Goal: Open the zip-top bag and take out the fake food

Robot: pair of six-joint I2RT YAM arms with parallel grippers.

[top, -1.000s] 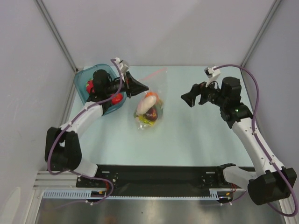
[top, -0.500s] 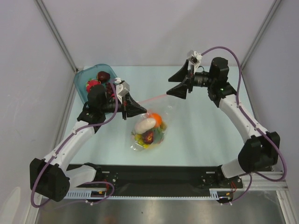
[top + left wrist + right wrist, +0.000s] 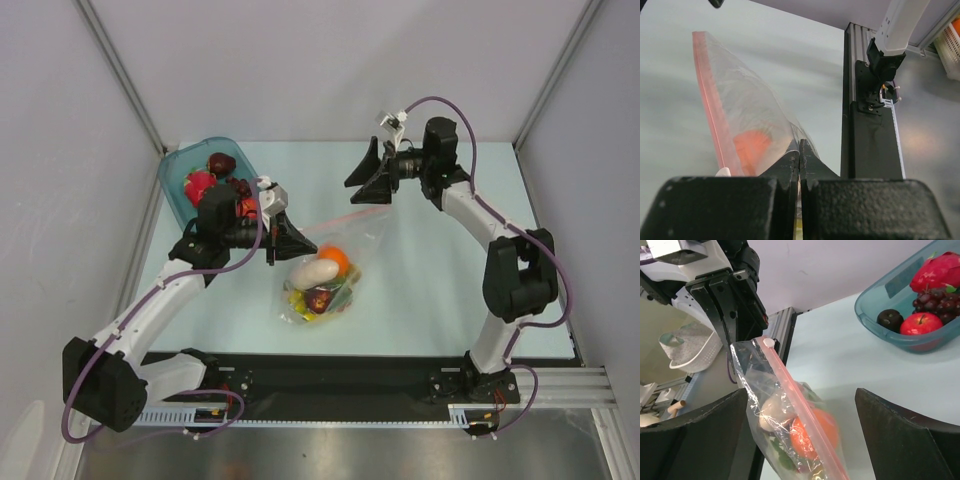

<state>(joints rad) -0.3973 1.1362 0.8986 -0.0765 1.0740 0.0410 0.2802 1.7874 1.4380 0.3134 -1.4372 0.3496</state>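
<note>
The zip-top bag [image 3: 345, 240] hangs tilted over mid-table, its lower end resting on the surface. My left gripper [image 3: 303, 240] is shut on the bag's film at the left end of its pinkish-red zip strip [image 3: 345, 215]; the left wrist view shows the jaws [image 3: 800, 149] pressed together on clear plastic. Inside the bag lies the fake food: an orange [image 3: 335, 259], a white oval piece [image 3: 312, 272] and a dark purple piece [image 3: 320, 298]. My right gripper [image 3: 366, 178] stands open just beyond the strip's far end, apart from it. In the right wrist view the strip [image 3: 800, 407] runs between its spread fingers.
A teal tray [image 3: 178, 172] with red fruit and dark grapes sits at the far left, right behind my left arm. Enclosure walls close the back and both sides. A black rail [image 3: 340, 375] runs along the near edge.
My left gripper has pulled the bag away from the tray toward the near middle and kept its zip edge held up. The right arm has swung left and back, ending beside the strip's far end.
</note>
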